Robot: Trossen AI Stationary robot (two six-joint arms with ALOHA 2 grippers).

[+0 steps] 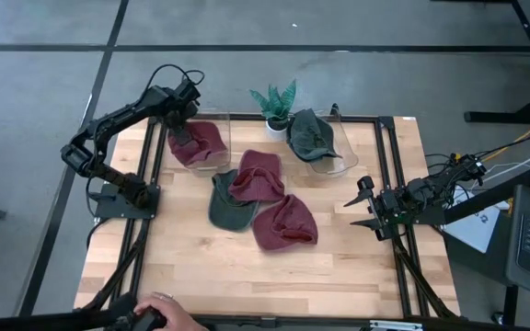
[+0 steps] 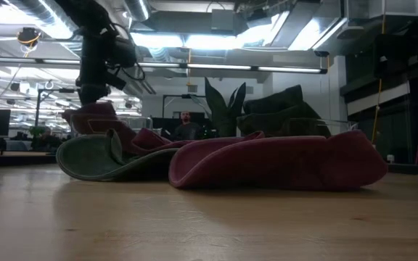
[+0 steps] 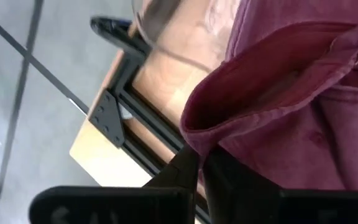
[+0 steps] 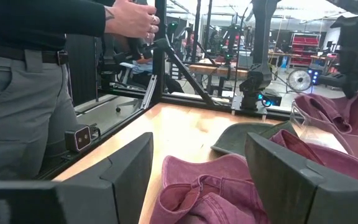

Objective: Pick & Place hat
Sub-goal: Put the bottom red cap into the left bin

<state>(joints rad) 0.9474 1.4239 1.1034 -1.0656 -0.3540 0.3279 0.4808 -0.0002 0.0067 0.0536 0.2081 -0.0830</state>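
1. Hats are partly sorted in the high view: one maroon hat (image 1: 199, 142) lies in the clear bin (image 1: 212, 164) at upper left of the surface (image 1: 210, 267), with the left pincer (image 1: 184, 131) on it, and a green hat (image 1: 311, 133) sits in the second clear bin (image 1: 337, 164) at upper centre. Three more remain loose mid-frame: a maroon one (image 1: 258, 175), a dark green one (image 1: 228, 207) and another maroon one (image 1: 286, 223). The right pincer (image 1: 368, 204) waits at the right edge, fingers spread and empty. A person's hand (image 1: 159, 308) shows at the bottom edge.

2. Low view: the loose maroon hat (image 2: 278, 161) fills the centre and the green one (image 2: 104, 158) lies left of it, both flat on the surface; the left arm (image 2: 96, 54) hangs at upper left over the bin.

3. Left wrist view: the left pincer is clamped on the binned hat's maroon cloth (image 3: 291, 93), so I judge this drop unfinished.

4. Right wrist view: wide-apart fingers (image 4: 126, 171) frame loose maroon cloth (image 4: 207, 186); roughly three hats are left.
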